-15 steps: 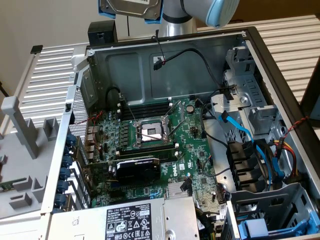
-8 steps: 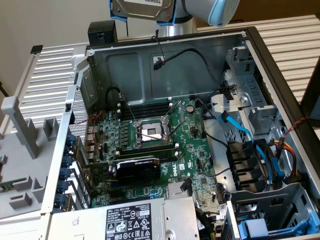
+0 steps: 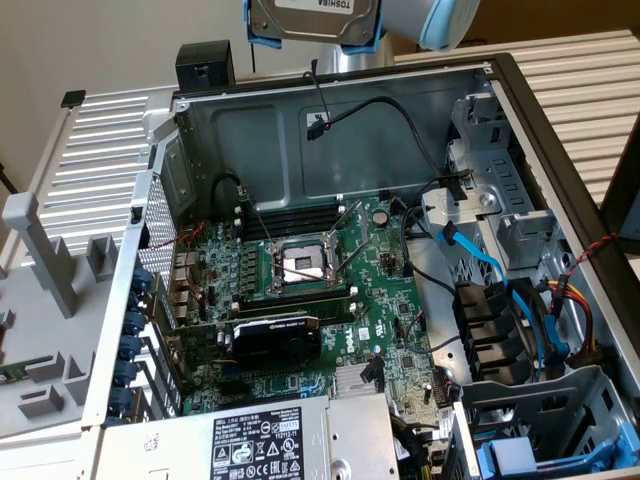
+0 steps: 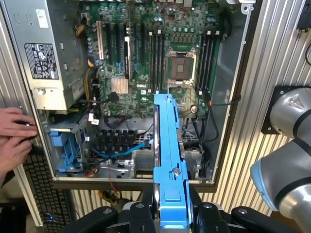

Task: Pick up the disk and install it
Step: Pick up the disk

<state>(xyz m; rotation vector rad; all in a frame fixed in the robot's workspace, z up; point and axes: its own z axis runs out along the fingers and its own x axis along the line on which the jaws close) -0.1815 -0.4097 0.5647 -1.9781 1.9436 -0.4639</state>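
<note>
Already the pincer point(image 4: 172, 212) was closed on the disk point(image 4: 168, 145), gripping its blue carrier edge-on, high above the open computer case point(image 4: 234, 73) and touching nothing inside; pickup looked done, installation not yet, with no bay holding it.

TOSHIBA inverted on disk point(image 3: 312, 20) label, seemingly DELL on motherboard point(image 3: 398, 300)

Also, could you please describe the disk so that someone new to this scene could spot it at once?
Find the open computer case with the green motherboard. Above its far wall in the exterior view, the gripper holds the disk clear of it. It is a flat grey drive with a white label in a bright blue frame, unlike the larger silver power-supply box inside the case.
</note>
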